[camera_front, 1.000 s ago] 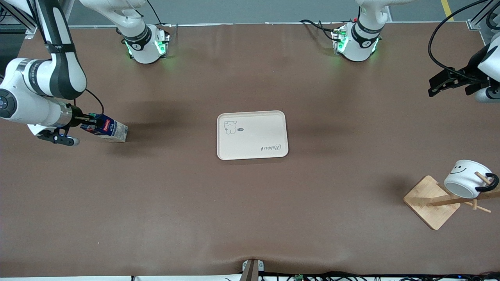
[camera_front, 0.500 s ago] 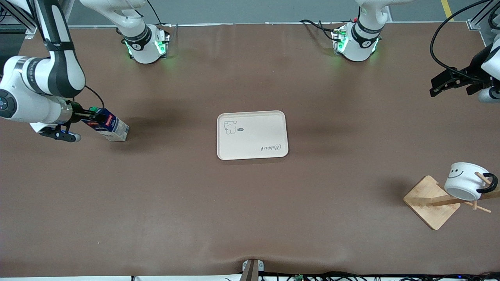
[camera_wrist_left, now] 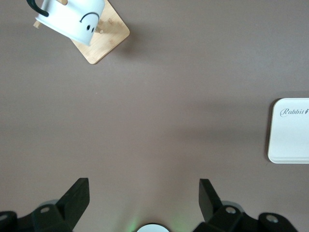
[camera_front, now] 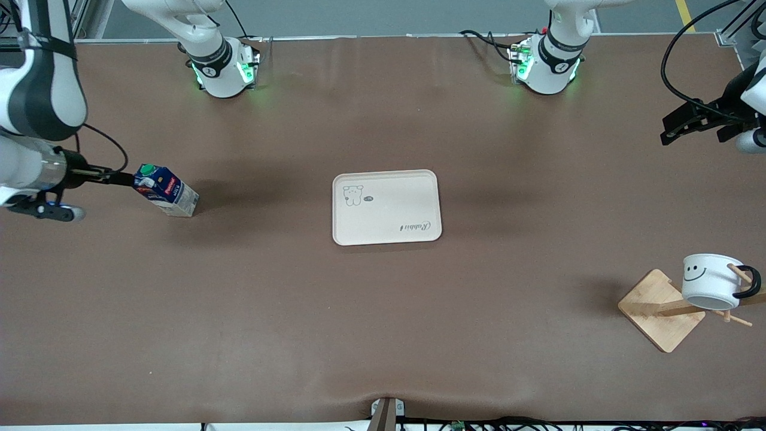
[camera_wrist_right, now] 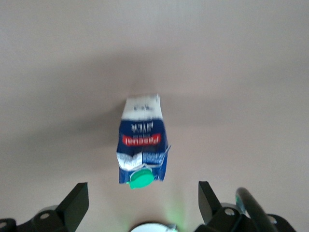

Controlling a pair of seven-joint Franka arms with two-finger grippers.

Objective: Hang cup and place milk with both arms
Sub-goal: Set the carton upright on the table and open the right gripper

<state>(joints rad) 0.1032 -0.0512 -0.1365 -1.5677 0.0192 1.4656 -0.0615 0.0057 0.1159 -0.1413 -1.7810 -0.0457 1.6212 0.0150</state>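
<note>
Cup (camera_front: 712, 280) is hung: you can see it on the wooden rack (camera_front: 661, 309) by its black handle, at the table's front edge near the left arm's end corner. So the cup step looks finished and the milk step does too. Milk (camera_front: 166, 191) stands on the bare table near the right arm's end edge, about midway between front and base edges, well apart from the tray (camera_front: 386, 207). It looks tilted in the front view, could just be camera angle, can't confirm. Right gripper (camera_front: 122, 178) is above the carton and backing away, fingers spread wide in the right wrist view, holding nothing. Left gripper (camera_front: 688, 123) waits over the left arm's end edge, fingers also wide and empty. Tray sits mid-table with nothing in it, only printed artwork. Your next move needs the right gripper to keep backing away from the carton, leaving it where it stands. Risk: a side nudge tips the carton, it's tall and narrow.
</note>
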